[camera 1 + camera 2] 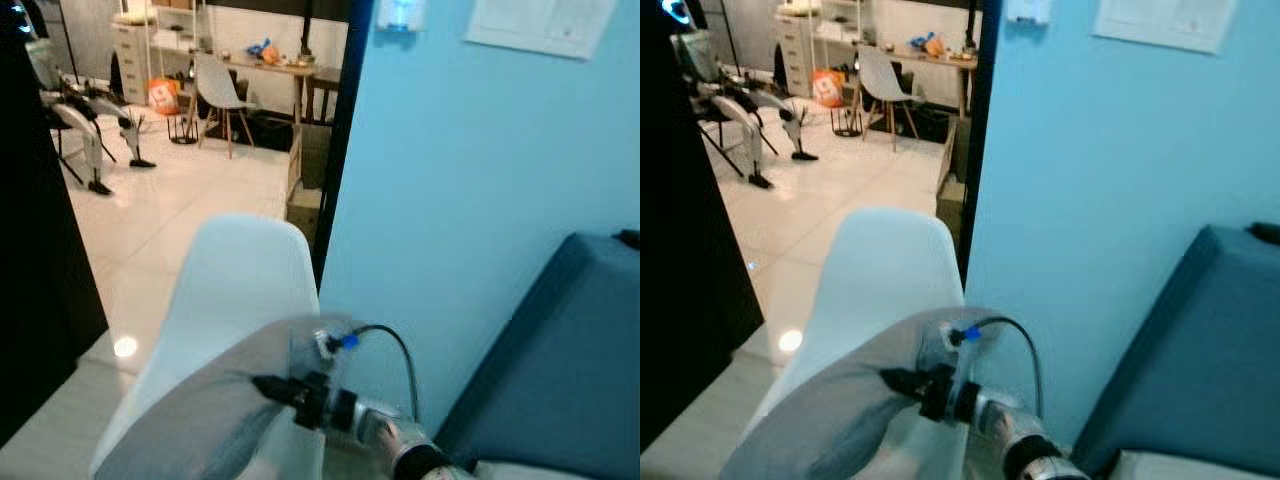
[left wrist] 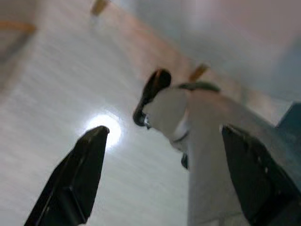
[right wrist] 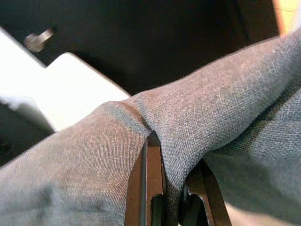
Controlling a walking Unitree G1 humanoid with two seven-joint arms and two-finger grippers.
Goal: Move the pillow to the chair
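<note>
A grey pillow [image 1: 200,420] hangs low in front of me, held before a white shell chair [image 1: 240,270]. My right gripper [image 1: 265,385] reaches in from the lower right and is shut on a fold of the pillow. In the right wrist view the pillow cloth [image 3: 211,108] bunches between the black fingers [image 3: 149,188]. My left gripper [image 2: 164,129] is open below. Its wrist view looks across the pale floor toward the chair's legs.
A light blue wall [image 1: 470,200] stands just right of the chair. A blue sofa [image 1: 570,360] sits at the lower right and a dark panel [image 1: 30,250] on the left. Through the doorway lie a tiled floor [image 1: 170,200], a second white chair [image 1: 218,90], a table [image 1: 280,68] and a legged robot [image 1: 85,115].
</note>
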